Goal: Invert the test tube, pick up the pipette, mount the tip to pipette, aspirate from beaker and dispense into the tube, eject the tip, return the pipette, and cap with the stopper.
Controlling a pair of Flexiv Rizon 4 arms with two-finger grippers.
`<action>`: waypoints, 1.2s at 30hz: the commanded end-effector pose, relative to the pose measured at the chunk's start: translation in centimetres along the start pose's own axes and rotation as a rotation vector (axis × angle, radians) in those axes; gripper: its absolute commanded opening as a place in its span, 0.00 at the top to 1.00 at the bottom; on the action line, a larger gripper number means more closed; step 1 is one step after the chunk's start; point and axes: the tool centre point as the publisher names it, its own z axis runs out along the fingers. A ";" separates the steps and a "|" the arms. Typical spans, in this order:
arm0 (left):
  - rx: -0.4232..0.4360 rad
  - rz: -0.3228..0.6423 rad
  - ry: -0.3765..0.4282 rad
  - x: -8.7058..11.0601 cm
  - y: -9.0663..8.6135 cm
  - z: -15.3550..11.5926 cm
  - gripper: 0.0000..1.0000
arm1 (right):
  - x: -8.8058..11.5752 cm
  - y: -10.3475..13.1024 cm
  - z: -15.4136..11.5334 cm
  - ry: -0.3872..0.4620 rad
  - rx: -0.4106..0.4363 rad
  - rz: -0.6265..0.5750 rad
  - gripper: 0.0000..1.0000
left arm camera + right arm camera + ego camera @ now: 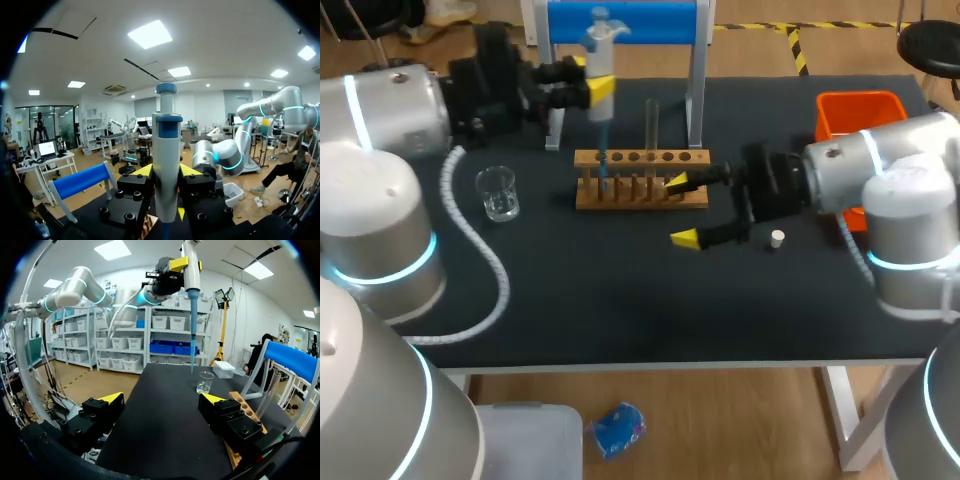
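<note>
My left gripper (590, 82) is shut on the white pipette (599, 60) and holds it upright above the table. The pipette's blue tip (603, 165) points down over the left end of the wooden rack (640, 192). In the left wrist view the pipette (166, 150) stands between the yellow fingertips (142, 171). A clear test tube (652, 125) stands upright in the rack. The glass beaker (498, 192) sits left of the rack. My right gripper (682, 210) is open by the rack's right end, holding nothing. The white stopper (777, 238) lies to its right.
An orange bin (860, 108) stands at the back right, partly behind my right arm. The blue-topped pipette stand (620, 20) rises behind the rack. In the right wrist view the beaker (205, 382) and rack (245, 410) lie ahead of the open gripper (161, 399).
</note>
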 end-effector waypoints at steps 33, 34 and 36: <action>-0.020 0.061 -0.010 -5.3 2.0 -9.5 1.00 | -1.7 -0.9 7.8 -0.162 -0.019 0.033 0.00; -0.016 0.058 -0.010 -5.7 2.1 -9.6 1.00 | -1.8 -1.0 8.1 -0.171 -0.007 0.037 0.00; -0.006 0.069 -0.008 -6.2 2.5 -9.9 1.00 | -2.0 -1.1 8.9 -0.189 0.003 0.042 0.00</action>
